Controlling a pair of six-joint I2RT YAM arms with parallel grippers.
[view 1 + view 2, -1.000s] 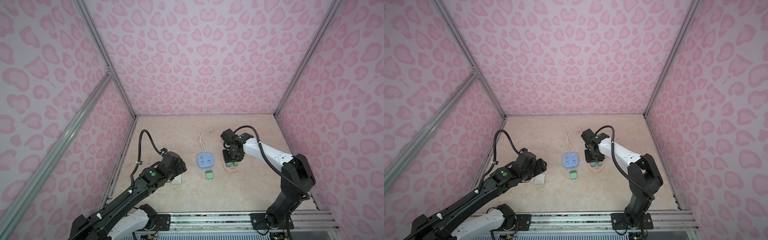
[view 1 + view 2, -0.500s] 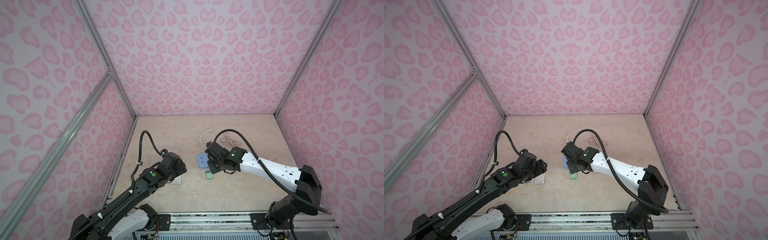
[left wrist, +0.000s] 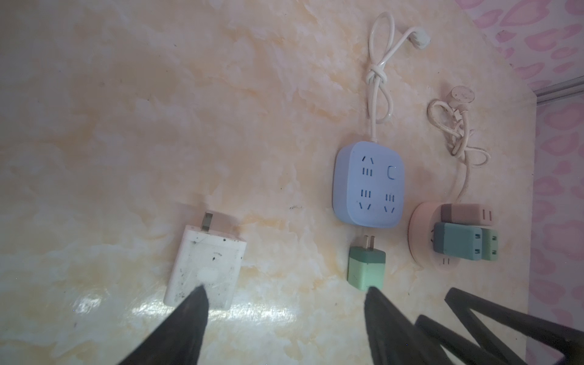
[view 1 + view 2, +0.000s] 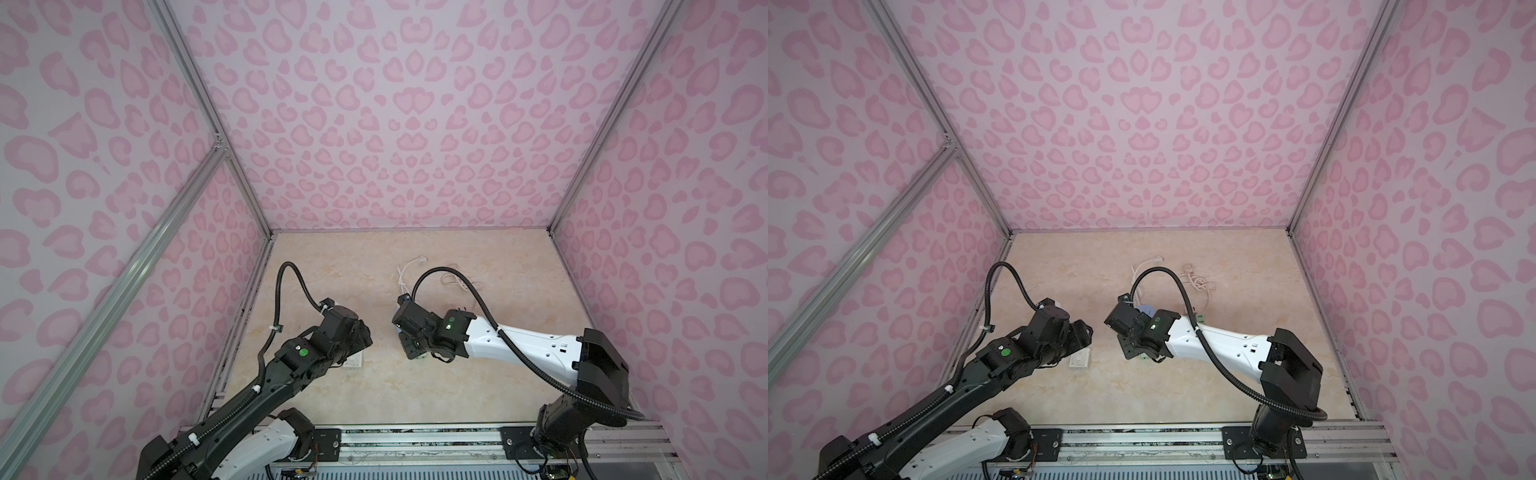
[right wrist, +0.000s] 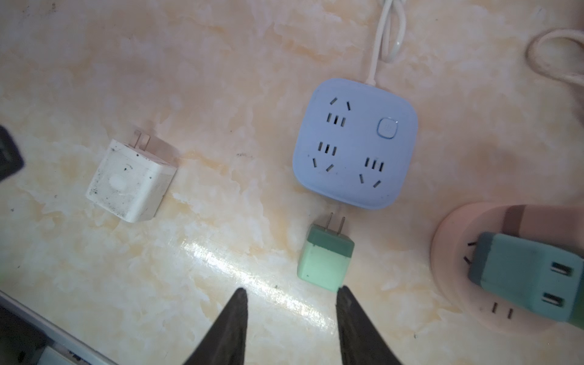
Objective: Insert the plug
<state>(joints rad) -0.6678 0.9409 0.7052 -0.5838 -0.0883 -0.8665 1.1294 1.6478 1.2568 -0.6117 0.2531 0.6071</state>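
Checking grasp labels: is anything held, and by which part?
Nothing held: left gripper and right gripper jaws open, empty; mint-green square plastic plug lies free.

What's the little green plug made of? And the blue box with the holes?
The green plug looks like matte plastic: smooth, even colour, soft rounded edges, no glare. Its two prongs look like metal, thin and coppery. The blue socket box seems smooth plastic too, moulded in one rounded piece with a faint sheen.
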